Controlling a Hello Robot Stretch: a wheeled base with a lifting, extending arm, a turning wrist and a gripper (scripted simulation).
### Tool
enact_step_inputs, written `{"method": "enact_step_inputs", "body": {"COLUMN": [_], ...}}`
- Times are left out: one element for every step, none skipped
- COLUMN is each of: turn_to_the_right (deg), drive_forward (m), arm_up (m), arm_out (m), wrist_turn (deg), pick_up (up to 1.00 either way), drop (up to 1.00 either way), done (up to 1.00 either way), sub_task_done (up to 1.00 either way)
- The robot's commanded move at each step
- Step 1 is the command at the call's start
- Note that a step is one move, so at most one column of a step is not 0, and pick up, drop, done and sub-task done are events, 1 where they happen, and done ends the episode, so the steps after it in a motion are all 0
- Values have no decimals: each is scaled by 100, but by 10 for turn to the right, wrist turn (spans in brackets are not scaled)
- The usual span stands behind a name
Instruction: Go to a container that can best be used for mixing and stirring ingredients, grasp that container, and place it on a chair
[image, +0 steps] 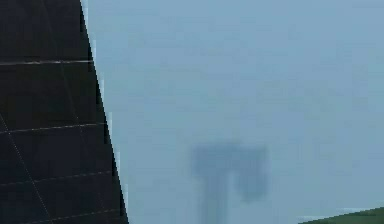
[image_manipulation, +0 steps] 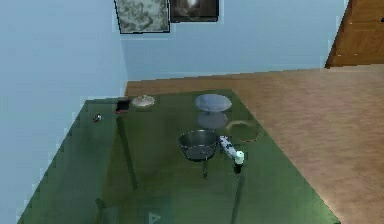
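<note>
A grey metal bowl stands on a green glass table, right of the table's middle in the arm side view. A small white and dark oblong thing lies close against the bowl's right side. Behind the bowl sit a pale round plate or lid and a thin ring-shaped dish.
A small tan item, a dark item and a tiny ball sit near the table's far left. Two pictures hang on the blue wall, with a wooden door at right. A dark panelled unit stands close in the forward view.
</note>
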Motion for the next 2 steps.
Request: {"method": "enact_step_inputs", "body": {"turn_to_the_right": [0, 0], "drive_forward": [0, 0], "arm_up": [38, 0], "arm_out": [0, 36], "wrist_turn": [0, 0], "pick_up": [0, 0], "drop": [0, 0], "done": [0, 0], "sub_task_done": [0, 0]}}
